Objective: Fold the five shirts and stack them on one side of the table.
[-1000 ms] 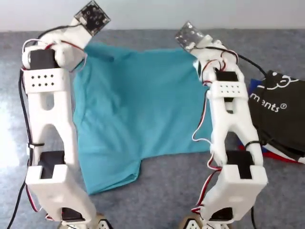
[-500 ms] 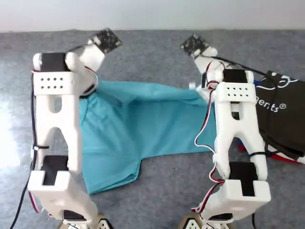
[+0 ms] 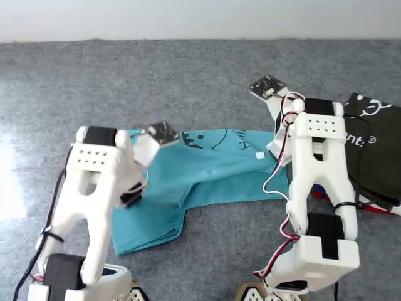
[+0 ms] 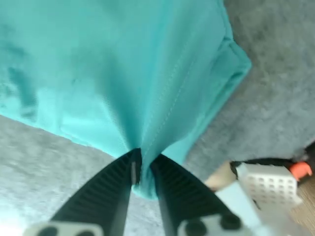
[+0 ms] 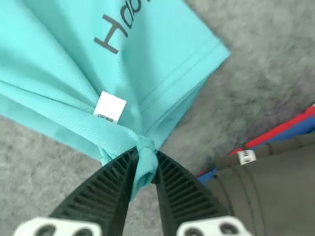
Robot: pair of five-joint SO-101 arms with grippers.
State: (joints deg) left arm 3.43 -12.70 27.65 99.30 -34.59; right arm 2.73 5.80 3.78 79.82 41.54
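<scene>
Both arms pulled the far edge of the teal shirt (image 3: 216, 166) back toward the near side; it now lies folded over, print up, mid tabletop (image 3: 188, 81). The left gripper (image 4: 142, 169) & right gripper (image 5: 143, 156) each clamp a pinch of its fabric, so fold 1 looks approx done.

So the T-shirt (image 3: 213, 166) sits about mid-table (image 3: 188, 75), with its far part folded over onto the near part. The left gripper (image 4: 142, 164) pinches its 9 o'clock edge and the right gripper (image 5: 144, 160) pinches the 3 o'clock edge. The pile of other shirts (image 3: 369, 163) lies further out at 3 o'clock, with the right arm (image 3: 319, 182) standing between it and the T-shirt.
</scene>
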